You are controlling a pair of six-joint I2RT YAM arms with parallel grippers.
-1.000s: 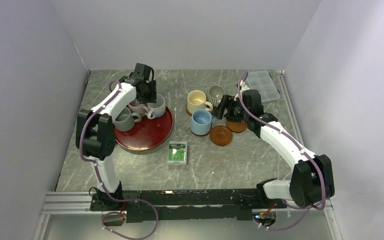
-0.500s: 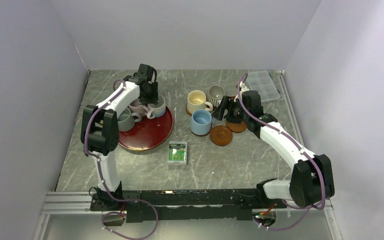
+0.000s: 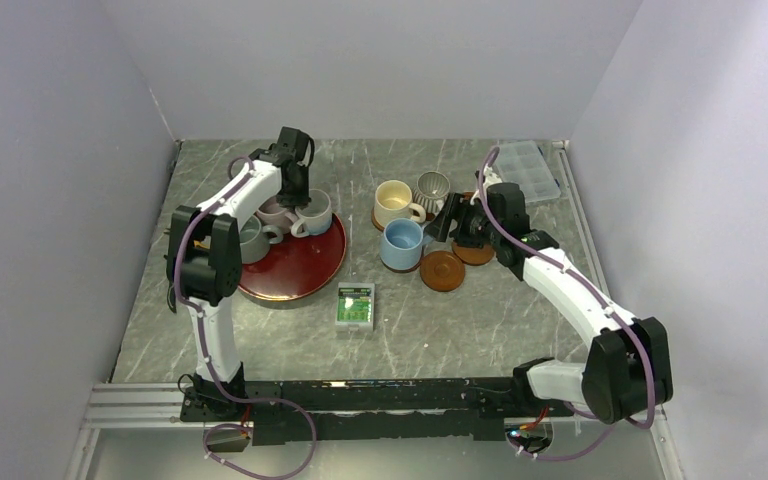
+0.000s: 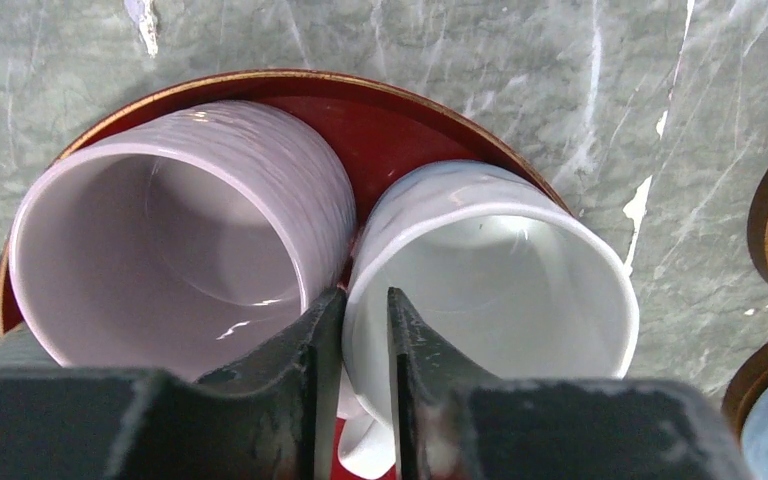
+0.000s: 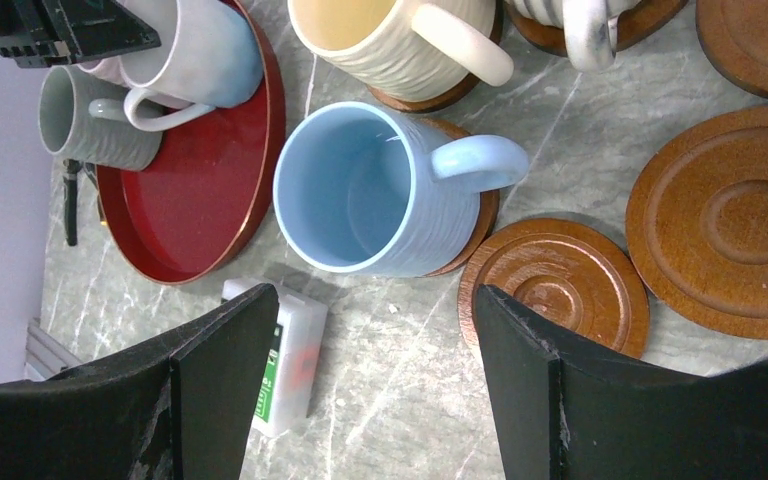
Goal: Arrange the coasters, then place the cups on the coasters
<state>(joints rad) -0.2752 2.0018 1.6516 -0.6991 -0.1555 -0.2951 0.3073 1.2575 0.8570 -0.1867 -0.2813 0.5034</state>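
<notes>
My left gripper is shut on the near wall of the white cup, one finger inside it and one between it and the mauve-pink cup. Both cups stand on the dark-red tray beside the grey-green cup. The light blue cup, cream cup and striped cup each sit on a coaster. Three bare coasters lie right of the blue cup. My right gripper hangs open above the table near the blue cup, holding nothing.
A small green-and-white box lies in front of the tray. A clear plastic compartment case sits at the back right corner. Grey walls enclose the marbled table on three sides.
The left gripper's fingers have closed onto the white cup's wall. The left elbow shifted slightly right. The right arm has barely moved.
</notes>
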